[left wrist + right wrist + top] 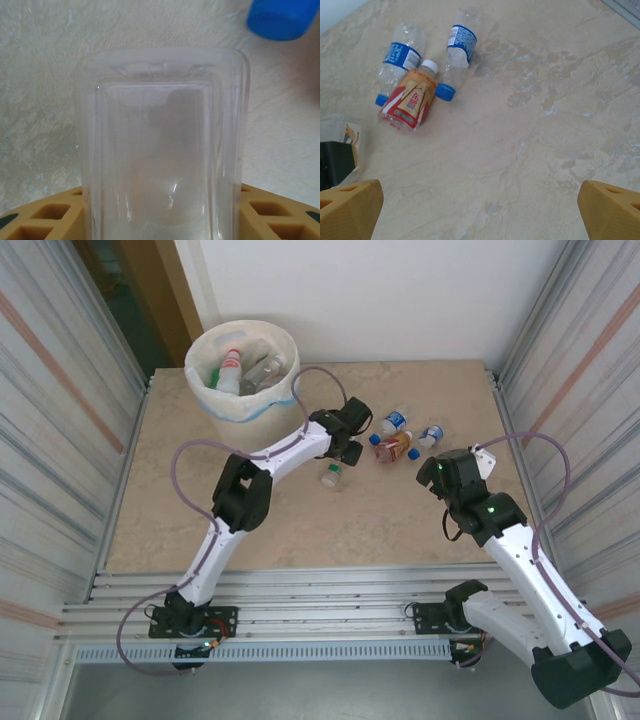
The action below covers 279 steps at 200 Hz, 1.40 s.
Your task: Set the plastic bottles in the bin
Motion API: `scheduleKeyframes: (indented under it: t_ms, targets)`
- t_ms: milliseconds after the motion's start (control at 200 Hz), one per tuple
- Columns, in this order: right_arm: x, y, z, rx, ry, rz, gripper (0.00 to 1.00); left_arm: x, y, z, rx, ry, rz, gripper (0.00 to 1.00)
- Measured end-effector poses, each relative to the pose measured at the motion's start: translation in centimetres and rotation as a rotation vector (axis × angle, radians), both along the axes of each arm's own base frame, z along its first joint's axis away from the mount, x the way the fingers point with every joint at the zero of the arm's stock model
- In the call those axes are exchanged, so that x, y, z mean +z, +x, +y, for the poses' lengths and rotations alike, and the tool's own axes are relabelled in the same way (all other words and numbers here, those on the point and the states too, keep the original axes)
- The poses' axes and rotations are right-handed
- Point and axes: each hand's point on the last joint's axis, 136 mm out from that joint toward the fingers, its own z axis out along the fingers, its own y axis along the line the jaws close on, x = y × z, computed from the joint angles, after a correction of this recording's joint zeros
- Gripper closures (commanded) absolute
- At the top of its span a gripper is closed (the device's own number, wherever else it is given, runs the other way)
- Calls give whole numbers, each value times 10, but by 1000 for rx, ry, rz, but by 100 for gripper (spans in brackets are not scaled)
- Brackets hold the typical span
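**Left gripper** [348, 436]: extended over the middle of the beige stone-patterned table [330, 530], to the right of the bin. In the left wrist view, pinched on a clear square-shouldered plastic bottle [165, 150], with the tan ribbed fingers [60, 206] set against both of its flanks. Whether raised off the table or resting on it: cannot tell. Blue cap [280, 19] of another bottle just beyond, at upper right.

**Right gripper** [480, 207]: spread wide, tan fingertips at the two lower corners of the right wrist view, bare table between them. From the top view, the right gripper [440, 472] near the loose bottles on the right half of the table and apart from them.

**Loose bottles**: three lying on their sides in a tight cluster, right of centre:
- first clear blue-labelled bottle [400, 55], blue cap;
- second clear blue-labelled bottle [457, 50], blue cap;
- orange-and-red-labelled bottle [411, 100], white cap, lying between the two blue caps.

The small clear bottle [332, 474] just on the near side of the left gripper is the one it holds.

**Bin**: round cream-white bin [205, 375] with a whitish bag liner, standing at the far left corner of the table — already holding a red-capped bottle [231, 370] and a clear bottle [263, 370] side by side.
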Motion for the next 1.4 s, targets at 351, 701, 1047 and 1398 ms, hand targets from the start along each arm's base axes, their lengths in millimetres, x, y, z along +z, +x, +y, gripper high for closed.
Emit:
scheduleKeyframes:
  t_ms: [351,701,1047,1398]
  targets:
    - [1,-1,0,0,2,-6,2,146,-17,-10,-57,-144,-225,57]
    - [1,-1,0,0,3,-6,2,319,-23,52,40,-283,-555,58]
    - [1,-1,0,1,4,-5,2,352,30,177,384,-302,-647,60]
    - [-2,0,4,13,23,8,2,341,59,260,668,-368,-630,59]
